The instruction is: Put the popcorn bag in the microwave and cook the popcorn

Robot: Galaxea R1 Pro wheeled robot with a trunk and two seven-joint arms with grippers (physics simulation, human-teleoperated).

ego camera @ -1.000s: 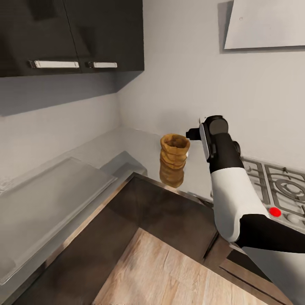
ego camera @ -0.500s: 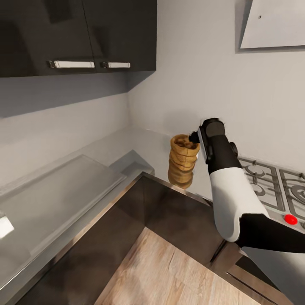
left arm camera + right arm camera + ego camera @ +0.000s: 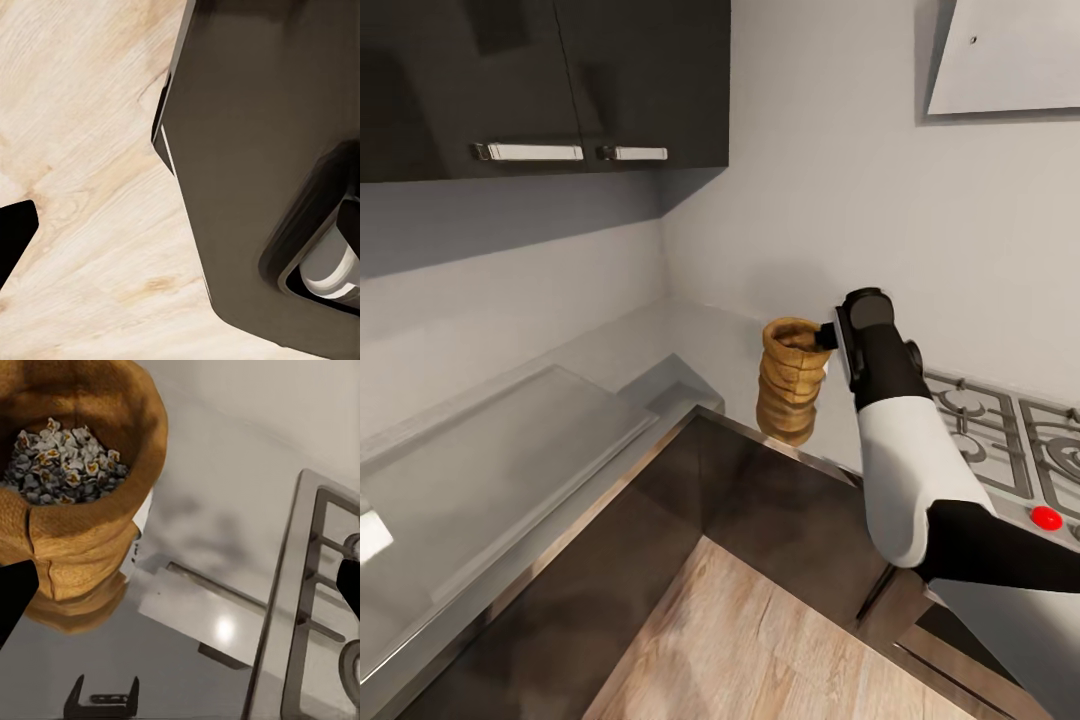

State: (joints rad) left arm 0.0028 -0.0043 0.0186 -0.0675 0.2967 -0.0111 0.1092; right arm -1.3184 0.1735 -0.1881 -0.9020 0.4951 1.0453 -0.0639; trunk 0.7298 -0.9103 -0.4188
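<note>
The popcorn bag (image 3: 792, 380) stands upright on the grey countertop (image 3: 690, 350) near its corner, a tan ridged sack with a rolled rim. The right wrist view looks into the popcorn bag (image 3: 75, 495), which holds pale kernels. My right gripper (image 3: 826, 338) is level with the rim on the hob side and is open (image 3: 180, 592); the bag sits toward one finger, not centred between the two. In the left wrist view a black fingertip (image 3: 11, 240) of the left gripper hangs over wooden floor, set wide and holding nothing. The microwave is out of view.
A gas hob (image 3: 1000, 430) with a red knob (image 3: 1046, 517) adjoins the bag on the right. Dark wall cabinets (image 3: 540, 80) hang above the left counter run with its draining board (image 3: 490, 450). A range hood (image 3: 1010, 55) sits top right. Dark cabinet fronts line the floor.
The head camera swung left earlier, shifting the whole scene right. Since half a second ago my right gripper has dropped slightly toward the bag's rim. The bag has not moved.
</note>
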